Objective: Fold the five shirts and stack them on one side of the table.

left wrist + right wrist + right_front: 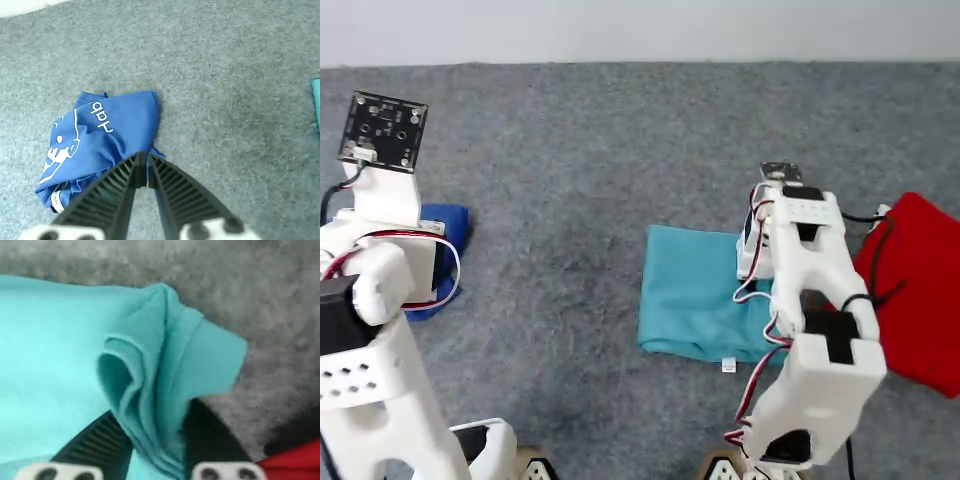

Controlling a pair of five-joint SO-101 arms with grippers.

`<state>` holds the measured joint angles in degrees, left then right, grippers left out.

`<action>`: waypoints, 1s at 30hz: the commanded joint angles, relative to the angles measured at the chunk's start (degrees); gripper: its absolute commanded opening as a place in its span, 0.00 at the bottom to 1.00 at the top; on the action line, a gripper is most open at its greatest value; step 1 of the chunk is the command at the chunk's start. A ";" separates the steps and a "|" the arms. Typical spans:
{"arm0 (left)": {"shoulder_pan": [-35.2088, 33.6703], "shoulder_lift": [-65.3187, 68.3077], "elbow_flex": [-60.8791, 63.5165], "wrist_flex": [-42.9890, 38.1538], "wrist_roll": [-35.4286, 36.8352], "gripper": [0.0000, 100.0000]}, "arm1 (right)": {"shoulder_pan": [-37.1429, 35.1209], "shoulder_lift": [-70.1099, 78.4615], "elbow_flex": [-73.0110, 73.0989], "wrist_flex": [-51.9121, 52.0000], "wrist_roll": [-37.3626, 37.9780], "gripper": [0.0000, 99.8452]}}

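A teal shirt (692,292) lies partly folded on the grey carpet at centre right. My right gripper (155,435) is closing on a bunched edge of the teal shirt (150,375); in the high view the right arm (800,250) stands over that shirt's right side. A red shirt (918,285) lies at the far right. A crumpled blue shirt (95,140) with white print lies at the left, and my left gripper (146,162) hangs shut well above its near edge. The left arm (380,260) covers most of the blue shirt (448,228) from above.
Grey carpet (570,150) covers the table, with open room in the middle and along the back. A pale wall strip (640,30) runs along the far edge. A corner of the red shirt (295,462) shows beside the right gripper.
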<state>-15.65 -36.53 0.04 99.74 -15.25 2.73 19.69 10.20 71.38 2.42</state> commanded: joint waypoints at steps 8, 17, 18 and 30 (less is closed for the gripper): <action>-0.44 -0.97 -0.13 0.70 -0.35 0.01 | 1.19 0.66 -17.14 3.65 31.30 0.01; -0.44 -0.97 -0.13 0.70 -0.35 0.01 | -9.63 0.66 -18.02 -1.01 71.56 0.01; -0.44 -0.97 -0.13 0.70 -0.35 0.01 | -10.68 0.75 -18.02 -1.01 71.65 0.01; -0.44 -0.97 -0.13 0.70 -0.26 0.01 | -12.35 0.75 -24.53 -4.88 48.70 0.25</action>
<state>-15.65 -36.53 0.04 99.74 -15.25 -9.14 23.03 -8.53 65.32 64.57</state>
